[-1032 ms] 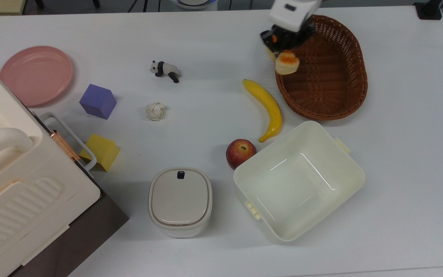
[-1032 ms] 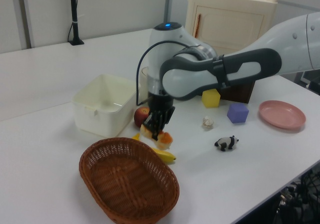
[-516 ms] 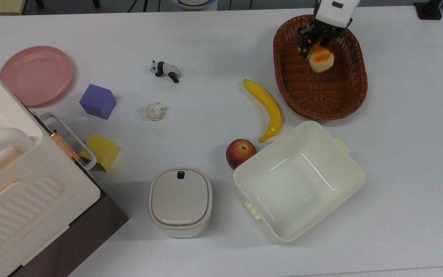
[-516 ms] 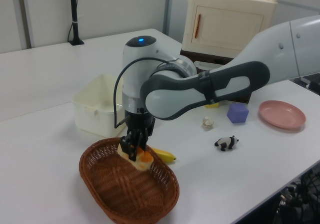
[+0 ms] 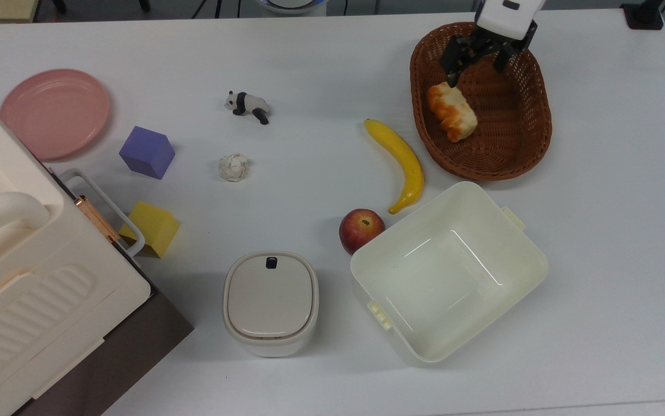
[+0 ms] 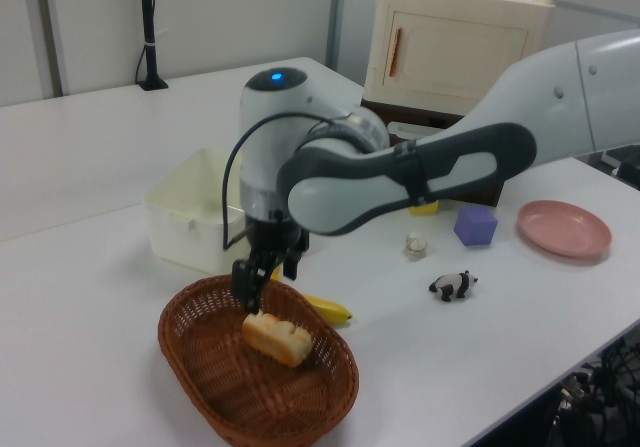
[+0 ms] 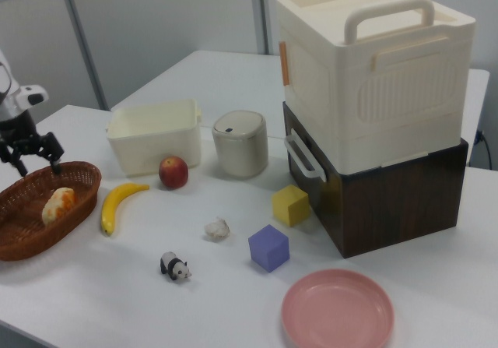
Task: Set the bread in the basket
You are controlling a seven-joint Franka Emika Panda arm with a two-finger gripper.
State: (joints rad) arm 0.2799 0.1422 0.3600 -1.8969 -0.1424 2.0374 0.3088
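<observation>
Lying on its side inside the basket [image 5: 531, 124], the bread [image 5: 453, 111] rests on the woven floor with its orange-brown glazed top turned toward the top view's left and its pale base toward the top view's right. In the left view the bread [image 6: 277, 336] sits toward the basket's [image 6: 205, 392] right half, and in the right view the bread [image 7: 57, 204] shows just above the near rim of the basket [image 7: 23, 239]. The gripper [image 5: 476, 56] hangs above the far part of the basket with its 2 fingers spread apart and nothing between them; in the left view the gripper [image 6: 264, 276] is just above the loaf and clear of it, and in the right view the gripper [image 7: 31, 156] hovers over the basket's back rim. On the white table [image 5: 332, 52], a yellow banana [image 5: 400, 162] lies just outside the basket on the top view's left, with a red apple [image 5: 360, 229] below it touching or nearly touching the cream square tub [image 5: 517, 289]. Further to the top view's left are a lidded cream container [image 5: 270, 303], a crumpled paper ball [image 5: 233, 167], a toy panda [image 5: 247, 106], a purple cube [image 5: 147, 152], a yellow block [image 5: 153, 227] and a pink plate [image 5: 55, 112].
</observation>
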